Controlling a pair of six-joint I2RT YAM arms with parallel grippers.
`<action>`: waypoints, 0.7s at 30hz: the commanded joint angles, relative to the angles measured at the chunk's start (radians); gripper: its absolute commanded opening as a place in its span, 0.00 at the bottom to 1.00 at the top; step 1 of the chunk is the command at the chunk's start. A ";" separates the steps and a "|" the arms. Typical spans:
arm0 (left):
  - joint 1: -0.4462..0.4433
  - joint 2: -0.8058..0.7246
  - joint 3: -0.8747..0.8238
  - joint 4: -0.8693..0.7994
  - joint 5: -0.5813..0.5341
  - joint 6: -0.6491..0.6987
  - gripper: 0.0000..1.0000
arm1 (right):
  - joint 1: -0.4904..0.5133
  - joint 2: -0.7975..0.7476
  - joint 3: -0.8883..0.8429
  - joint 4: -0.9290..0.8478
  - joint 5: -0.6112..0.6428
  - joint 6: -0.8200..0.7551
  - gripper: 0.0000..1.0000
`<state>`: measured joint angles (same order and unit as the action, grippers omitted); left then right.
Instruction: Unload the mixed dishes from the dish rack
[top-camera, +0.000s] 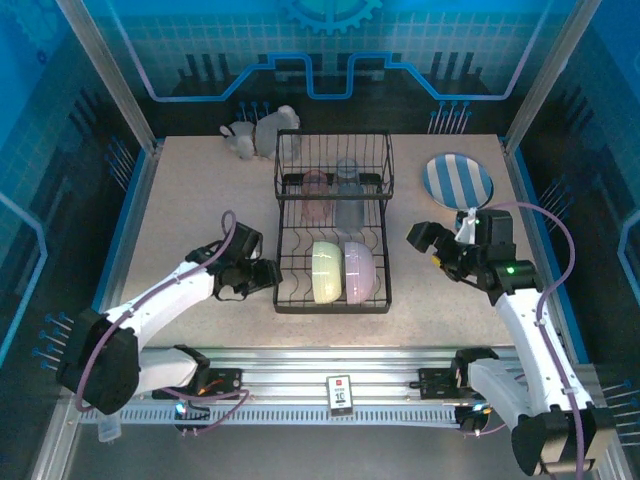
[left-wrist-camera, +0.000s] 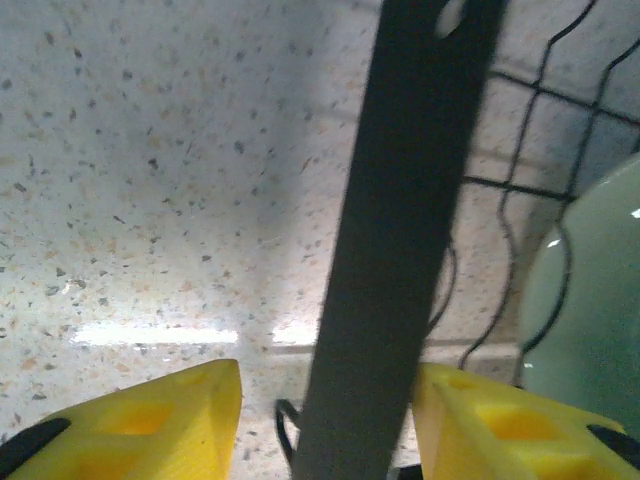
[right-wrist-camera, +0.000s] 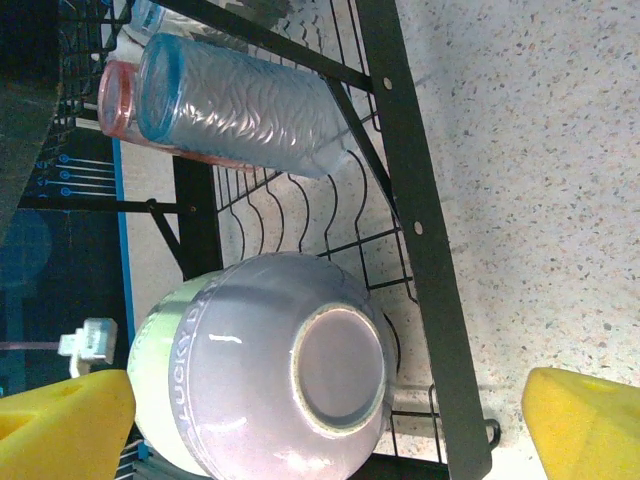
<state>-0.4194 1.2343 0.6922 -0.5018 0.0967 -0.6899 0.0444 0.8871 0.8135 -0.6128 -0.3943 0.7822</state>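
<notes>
You're looking at a pale speckled table (top-camera: 200, 200) with three things directly on it — the black dish rack (top-camera: 335, 198) mid-table, a striped plate (top-camera: 458, 181) flat to the right of the rack's far end, and a white figurine (top-camera: 258, 133) off its far-left corner.

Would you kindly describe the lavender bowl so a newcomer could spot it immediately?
Start at the large black wire dish rack mid-table. In its near, lower section two bowls stand on edge, side by side. The lavender bowl is the right-hand one, beside the pale green bowl.
</notes>
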 joint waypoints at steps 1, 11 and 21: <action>0.009 -0.015 -0.058 0.096 0.024 -0.058 0.45 | 0.025 0.012 0.048 -0.006 0.045 -0.026 1.00; -0.058 -0.021 -0.006 0.072 -0.080 -0.165 0.45 | 0.076 0.155 0.106 0.139 0.000 -0.032 1.00; -0.057 -0.267 0.138 -0.340 -0.311 -0.059 0.54 | 0.108 0.268 0.096 0.281 -0.061 0.039 1.00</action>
<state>-0.4751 1.0412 0.7845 -0.6899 -0.1326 -0.7952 0.1310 1.1469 0.8921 -0.3779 -0.4240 0.8112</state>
